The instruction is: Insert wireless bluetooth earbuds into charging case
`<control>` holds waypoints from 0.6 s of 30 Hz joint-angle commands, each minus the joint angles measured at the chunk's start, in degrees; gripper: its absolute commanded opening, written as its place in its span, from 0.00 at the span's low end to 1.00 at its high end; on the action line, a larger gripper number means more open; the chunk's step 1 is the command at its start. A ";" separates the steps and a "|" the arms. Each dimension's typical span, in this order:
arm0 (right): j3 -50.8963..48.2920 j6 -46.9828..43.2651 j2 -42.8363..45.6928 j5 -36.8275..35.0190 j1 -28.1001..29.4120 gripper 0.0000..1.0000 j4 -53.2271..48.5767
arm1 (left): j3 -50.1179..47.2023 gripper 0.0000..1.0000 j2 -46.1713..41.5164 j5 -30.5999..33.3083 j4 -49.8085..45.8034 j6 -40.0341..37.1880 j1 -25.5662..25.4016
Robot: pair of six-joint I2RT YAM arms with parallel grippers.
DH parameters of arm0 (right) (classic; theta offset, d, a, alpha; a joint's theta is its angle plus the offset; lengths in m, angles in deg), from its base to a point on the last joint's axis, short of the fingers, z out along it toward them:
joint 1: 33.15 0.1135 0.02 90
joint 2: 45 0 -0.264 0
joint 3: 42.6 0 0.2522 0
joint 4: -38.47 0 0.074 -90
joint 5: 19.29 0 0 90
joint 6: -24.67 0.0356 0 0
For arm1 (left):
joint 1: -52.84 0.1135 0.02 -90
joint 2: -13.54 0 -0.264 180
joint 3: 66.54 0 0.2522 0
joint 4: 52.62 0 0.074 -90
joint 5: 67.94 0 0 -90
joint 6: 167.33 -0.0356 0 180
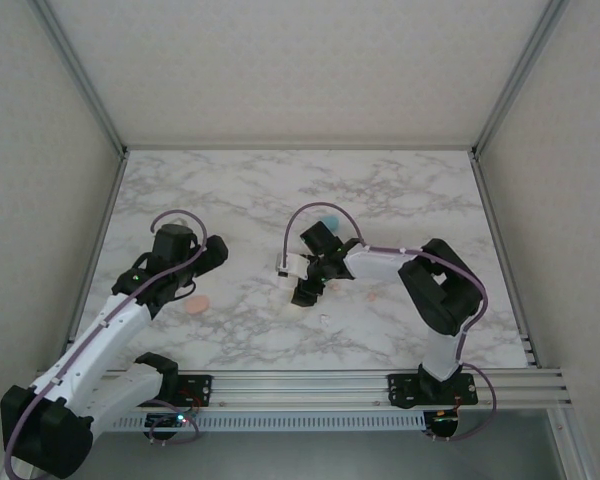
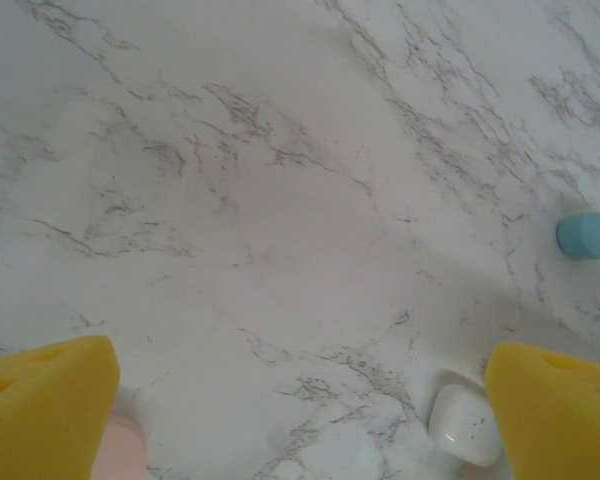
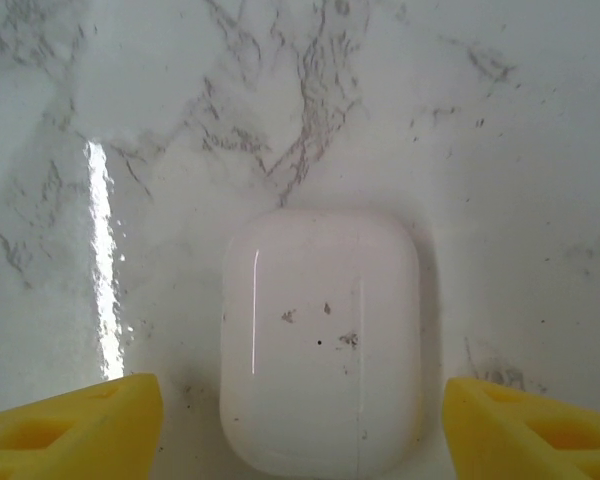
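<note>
Risk first: your right gripper (image 3: 300, 425) stands open astride the white case (image 3: 320, 340), which lies flat on the marble table (image 1: 230, 190) with a gap to each of the yellow fingers (image 3: 70, 430); nothing is gripped. The case looks closed, so no seat is on offer for a bud. Its shell is smooth and rounded and the marble is glossy; if you close off-centre it may well spin or squirt out of the pads. A squeeze across the lid would likely pin it shut.

Your left gripper (image 2: 300, 400) is wide open over bare marble and holds nothing. A pink piece (image 2: 120, 455) sits just beside one pad and a small white piece (image 2: 467, 425) just beside the other; come down from here and you could nudge either one away. A teal piece (image 2: 587, 235) lies well apart near the right edge of that view.

As for the earbuds, you cannot tell from these views whether the teal and pink pieces are buds or cases; check before you commit to a pick.

Writing: no brand, label or lettering can be read; the white case shows dark specks and scuffs and no print.
</note>
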 commanded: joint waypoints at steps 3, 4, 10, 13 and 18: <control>3.44 -1.47 -3.04 -0.79 0.45 0.66 -2.92 | 0.45 0.94 0.46 -1.00 -0.80 -1.11 0.65; 3.40 -1.56 -3.25 -0.81 0.58 0.64 -2.78 | 0.45 0.94 0.45 -1.14 -0.67 -1.12 0.73; 2.47 -1.87 -2.90 -0.70 0.64 0.49 -1.85 | 0.29 0.93 0.41 -1.59 -0.40 -0.77 0.82; 1.31 -1.51 -1.45 -0.66 0.73 0.43 -0.44 | 0.23 0.93 0.38 -3.10 0.39 -0.77 0.81; -2.54 1.68 6.99 -0.40 0.88 0.41 4.11 | 0.16 0.92 1.03 -10.09 4.92 -1.85 0.89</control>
